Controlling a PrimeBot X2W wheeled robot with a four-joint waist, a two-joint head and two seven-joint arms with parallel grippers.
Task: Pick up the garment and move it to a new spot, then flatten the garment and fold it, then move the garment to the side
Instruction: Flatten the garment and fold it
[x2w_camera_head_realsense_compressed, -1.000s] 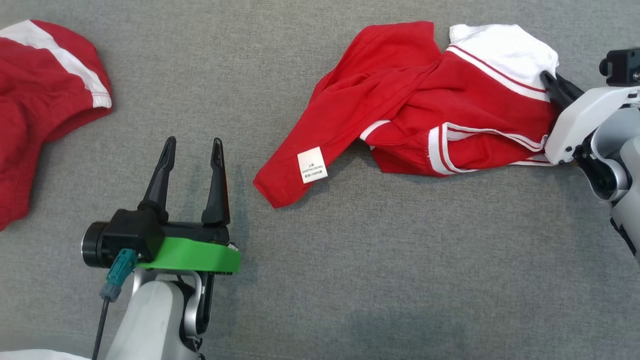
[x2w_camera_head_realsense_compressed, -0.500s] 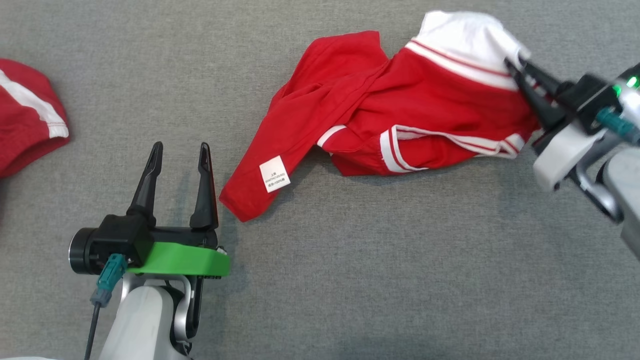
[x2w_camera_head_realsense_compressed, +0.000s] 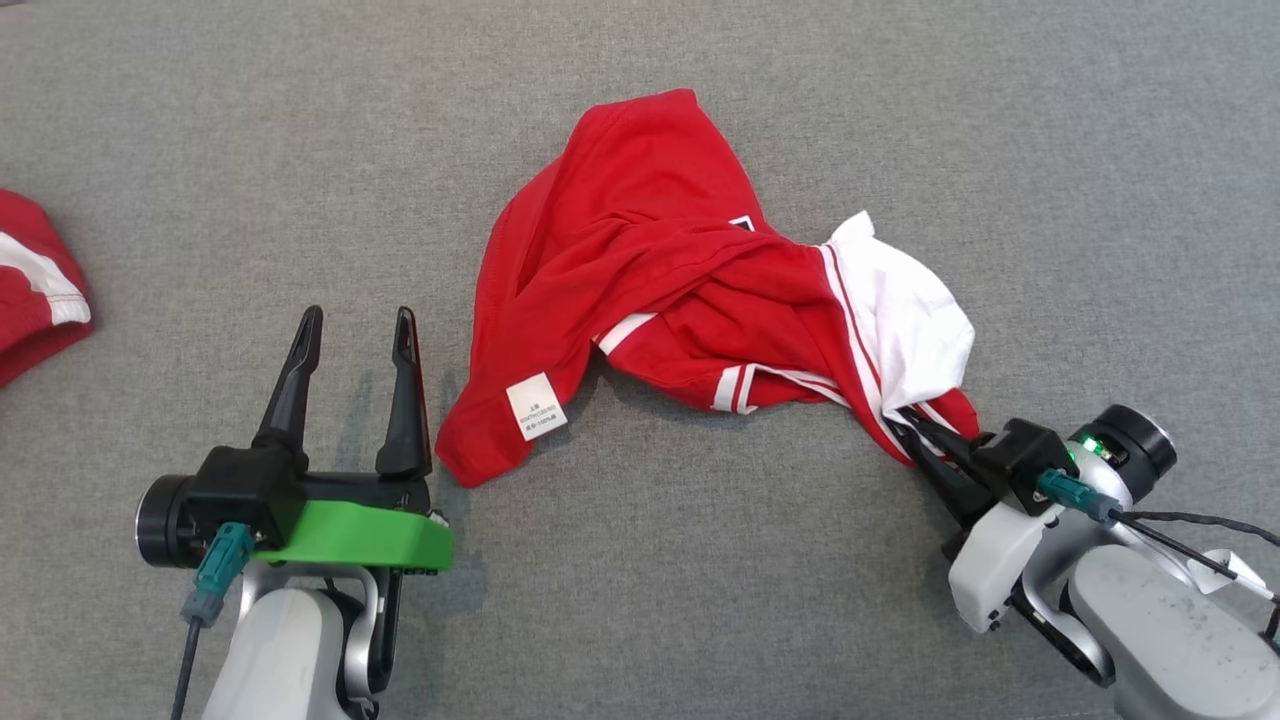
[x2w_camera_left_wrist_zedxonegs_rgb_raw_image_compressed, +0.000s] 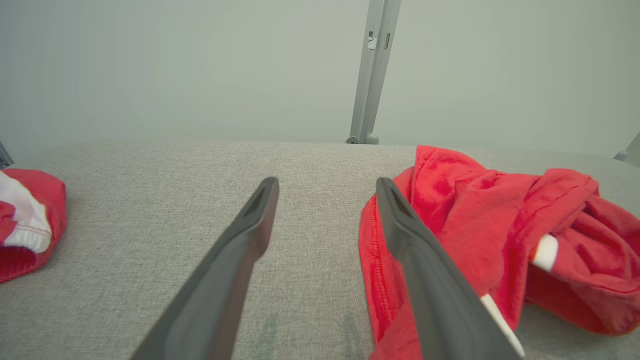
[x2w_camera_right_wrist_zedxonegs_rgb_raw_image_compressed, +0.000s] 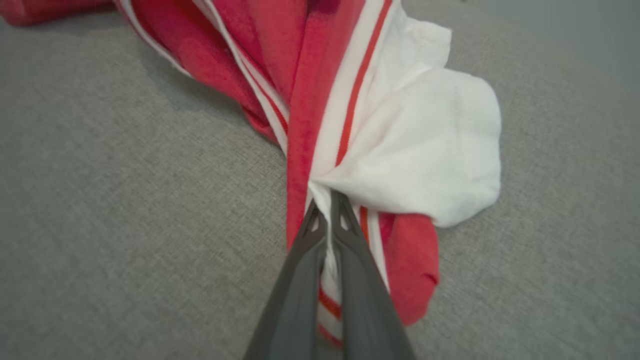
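1. Pulling white end of red-and-white shirt (x2w_camera_head_realsense_compressed: 640, 250) down from upper right to lower right of head view, bunching it mid-frame.
2. Clenching right gripper (x2w_camera_head_realsense_compressed: 908, 430) on that striped white edge.
3. Keeping left gripper (x2w_camera_head_realsense_compressed: 358, 315) released at lower left, just beside labelled hem (x2w_camera_head_realsense_compressed: 480, 450).
4. Leaving second red garment (x2w_camera_head_realsense_compressed: 30, 300) at left edge.

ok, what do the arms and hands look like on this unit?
Left hand and right hand: two long, tapered dark fingers on a black body. The left carries a bright green bracket. Each wrist has a teal connector with a black cable. The forearms are pale grey; a green light glows on the right wrist.
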